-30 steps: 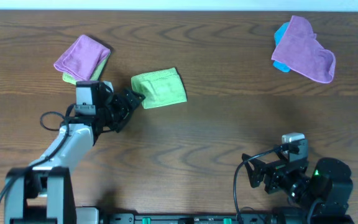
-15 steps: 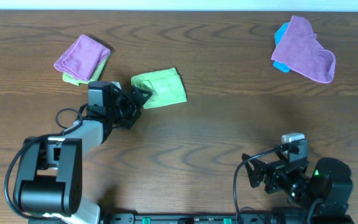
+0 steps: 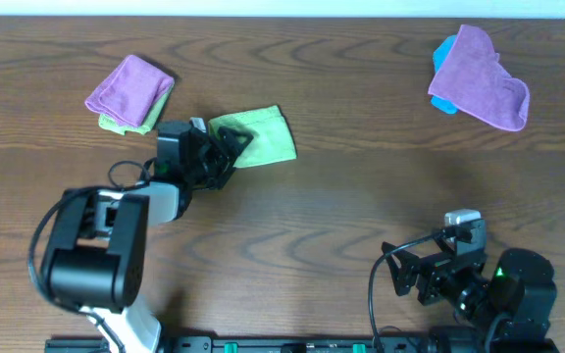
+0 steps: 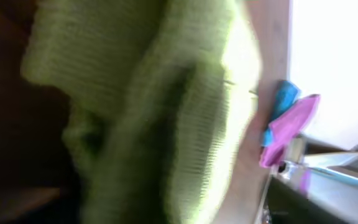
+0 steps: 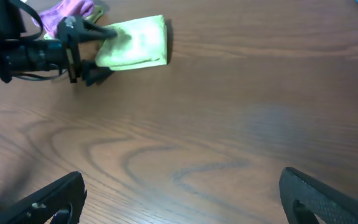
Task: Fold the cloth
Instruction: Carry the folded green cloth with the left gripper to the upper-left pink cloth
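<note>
The lime-green cloth (image 3: pixel 265 135) lies folded into a small rectangle left of the table's middle. It also shows in the right wrist view (image 5: pixel 137 42). My left gripper (image 3: pixel 233 145) is at the cloth's left edge. Its fingers are spread, one over the far left corner and one by the near left corner. The left wrist view is filled with blurred green cloth (image 4: pixel 185 124), and no finger shows there. My right gripper (image 3: pixel 422 276) is open and empty high over bare wood at the front right, far from the cloth.
A purple cloth (image 3: pixel 129 86) lies on another green cloth (image 3: pixel 114 123) at the back left, close behind the left arm. A second purple cloth (image 3: pixel 479 78) covers a small blue cloth (image 3: pixel 443 49) at the back right.
My left gripper has moved right, from just short of the cloth's left edge to over that edge. The cloth's left edge looks slightly pushed up. The right arm has not moved.
</note>
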`<state>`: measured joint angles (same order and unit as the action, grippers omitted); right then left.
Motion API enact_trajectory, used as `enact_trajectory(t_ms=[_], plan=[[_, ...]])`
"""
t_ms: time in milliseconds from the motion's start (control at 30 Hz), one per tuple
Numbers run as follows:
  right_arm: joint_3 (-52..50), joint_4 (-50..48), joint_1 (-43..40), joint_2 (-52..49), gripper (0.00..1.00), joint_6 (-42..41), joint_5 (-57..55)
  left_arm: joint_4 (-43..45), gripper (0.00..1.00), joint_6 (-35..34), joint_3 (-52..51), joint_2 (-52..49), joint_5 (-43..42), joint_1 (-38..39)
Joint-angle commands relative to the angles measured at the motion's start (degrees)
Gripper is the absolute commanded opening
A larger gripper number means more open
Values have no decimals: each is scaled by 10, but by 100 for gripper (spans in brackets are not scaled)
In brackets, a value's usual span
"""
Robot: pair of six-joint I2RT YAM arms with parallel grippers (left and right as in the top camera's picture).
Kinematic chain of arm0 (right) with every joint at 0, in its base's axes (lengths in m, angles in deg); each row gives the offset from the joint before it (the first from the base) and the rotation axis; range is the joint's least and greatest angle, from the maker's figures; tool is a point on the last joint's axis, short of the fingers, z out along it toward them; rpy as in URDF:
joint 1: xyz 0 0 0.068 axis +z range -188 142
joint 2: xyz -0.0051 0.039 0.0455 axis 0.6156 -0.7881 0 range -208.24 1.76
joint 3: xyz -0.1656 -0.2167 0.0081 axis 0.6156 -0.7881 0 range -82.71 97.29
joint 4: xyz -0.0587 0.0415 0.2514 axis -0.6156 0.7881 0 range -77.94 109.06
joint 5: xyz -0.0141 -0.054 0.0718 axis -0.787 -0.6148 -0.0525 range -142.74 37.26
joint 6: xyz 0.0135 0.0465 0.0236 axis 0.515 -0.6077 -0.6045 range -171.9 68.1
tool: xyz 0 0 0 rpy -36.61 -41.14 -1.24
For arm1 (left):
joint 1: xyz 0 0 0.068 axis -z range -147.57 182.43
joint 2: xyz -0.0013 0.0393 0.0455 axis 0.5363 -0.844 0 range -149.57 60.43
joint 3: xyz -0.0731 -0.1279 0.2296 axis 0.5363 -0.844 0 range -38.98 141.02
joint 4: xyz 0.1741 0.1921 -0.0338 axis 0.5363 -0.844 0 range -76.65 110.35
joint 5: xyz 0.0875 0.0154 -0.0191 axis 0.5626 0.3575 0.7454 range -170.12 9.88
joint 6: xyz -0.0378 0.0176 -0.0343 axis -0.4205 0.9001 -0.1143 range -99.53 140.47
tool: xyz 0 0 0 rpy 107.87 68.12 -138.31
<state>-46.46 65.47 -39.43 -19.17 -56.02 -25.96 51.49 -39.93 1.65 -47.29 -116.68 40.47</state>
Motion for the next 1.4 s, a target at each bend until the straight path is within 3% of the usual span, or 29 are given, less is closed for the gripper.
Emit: enact_trajectory(t_ms=[0,67,133,167,367,567,733,1000,1167,1367], plan=[[-2,2,-5,2,99,-5,2,-8,55,-1,-26,-71,56,4],[-2,2,-5,2,99,-5,2,12,39,-1,-26,-91,54,3],[-2,2,-5,2,99,-5,2,29,9,0,-26,-103,42,3],[-2,2,-5,2,99,-5,2,40,6,5,-26,-103,36,3],[-2,2,-5,2,99,-5,2,194,6,10,-11,-98,-51,-6],[-2,2,-5,2,99,-5,2,183,6,-14,59,-42,-67,-22],[-2,2,-5,2,99,-5,2,54,6,14,156,19,-38,-55],[-2,2,-5,2,99,-5,2,-255,5,148,361,36,35,-104],[-2,2,-5,2,99,-5,2,-321,6,187,426,33,103,-125],[-2,2,-5,2,99,-5,2,-321,6,188,440,14,132,-161]])
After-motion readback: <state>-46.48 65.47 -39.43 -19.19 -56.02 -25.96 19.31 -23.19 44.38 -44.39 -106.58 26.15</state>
